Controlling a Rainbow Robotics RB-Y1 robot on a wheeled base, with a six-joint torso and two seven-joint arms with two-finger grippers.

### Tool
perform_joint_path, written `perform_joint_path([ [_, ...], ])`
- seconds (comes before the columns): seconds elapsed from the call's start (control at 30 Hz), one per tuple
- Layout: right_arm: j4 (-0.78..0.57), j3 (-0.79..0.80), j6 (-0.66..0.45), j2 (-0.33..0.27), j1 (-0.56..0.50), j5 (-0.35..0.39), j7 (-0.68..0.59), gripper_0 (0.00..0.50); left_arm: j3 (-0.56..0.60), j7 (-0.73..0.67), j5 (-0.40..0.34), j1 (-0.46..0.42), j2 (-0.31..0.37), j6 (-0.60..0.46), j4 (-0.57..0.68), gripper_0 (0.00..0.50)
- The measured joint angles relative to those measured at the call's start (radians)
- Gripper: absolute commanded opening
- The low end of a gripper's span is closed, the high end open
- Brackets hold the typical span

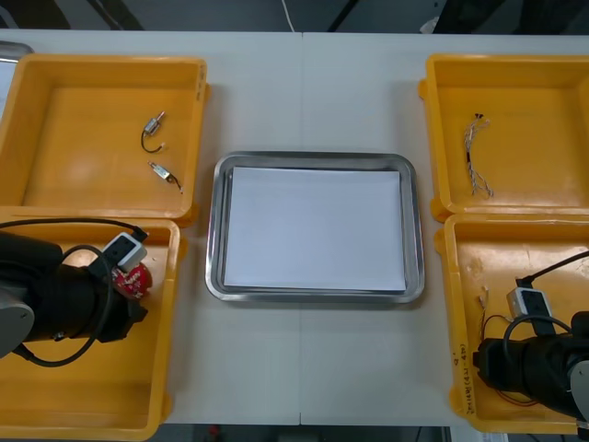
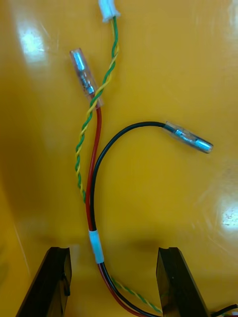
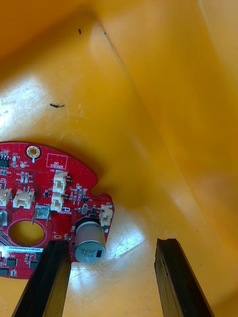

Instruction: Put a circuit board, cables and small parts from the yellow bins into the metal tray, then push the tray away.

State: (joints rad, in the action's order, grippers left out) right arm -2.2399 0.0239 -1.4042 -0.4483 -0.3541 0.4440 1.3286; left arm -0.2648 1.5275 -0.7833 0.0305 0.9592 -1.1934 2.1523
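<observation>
L gripper [image 3: 110, 243] is low in the near-left yellow bin [image 1: 110, 391], fingers wide apart and gripping nothing. The round red circuit board [image 3: 44, 198] lies flat on the bin floor. Its edge and a grey cylindrical component [image 3: 89, 241] reach in btwn the fingers, right beside one of them; can't tell if they touch. R gripper [image 2: 114, 252] is down in the near-right yellow bin [image 1: 515, 267], also wide open. It straddles a cable bundle [image 2: 93, 213] (red + black wires, plus a twisted green/yellow strand) that runs btwn the fingers, not clamped. Metal tray [image 1: 313, 159], white inside, sits mid-desk [image 1: 304, 92] btwn the bins. Far-left bin [image 1: 83, 110] holds two small metal parts [image 1: 152, 129].
</observation>
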Motion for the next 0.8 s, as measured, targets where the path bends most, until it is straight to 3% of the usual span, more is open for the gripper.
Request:
perform_joint_path([
  [0.67,0.0,-0.024,0.007,0.0,-0.003,-0.033,0.0,0.5,-0.012,0.0,0.003,-0.018,0.0,0.027,-0.036,0.5],
  [0.73,0.0,-0.03,0.007,0.0,-0.003,-0.04,0.0,0.5,-0.012,0.0,0.003,-0.018,0.0,0.029,-0.037,0.331],
  [0.77,0.0,-0.032,0.007,0.0,-0.003,-0.045,0.0,0.5,-0.012,0.0,0.003,-0.018,0.0,0.03,-0.038,0.046],
  [0.8,0.0,-0.034,0.007,0.0,-0.004,-0.049,0.0,0.5,-0.012,0.0,0.004,-0.018,0.0,0.03,-0.038,0.0],
])
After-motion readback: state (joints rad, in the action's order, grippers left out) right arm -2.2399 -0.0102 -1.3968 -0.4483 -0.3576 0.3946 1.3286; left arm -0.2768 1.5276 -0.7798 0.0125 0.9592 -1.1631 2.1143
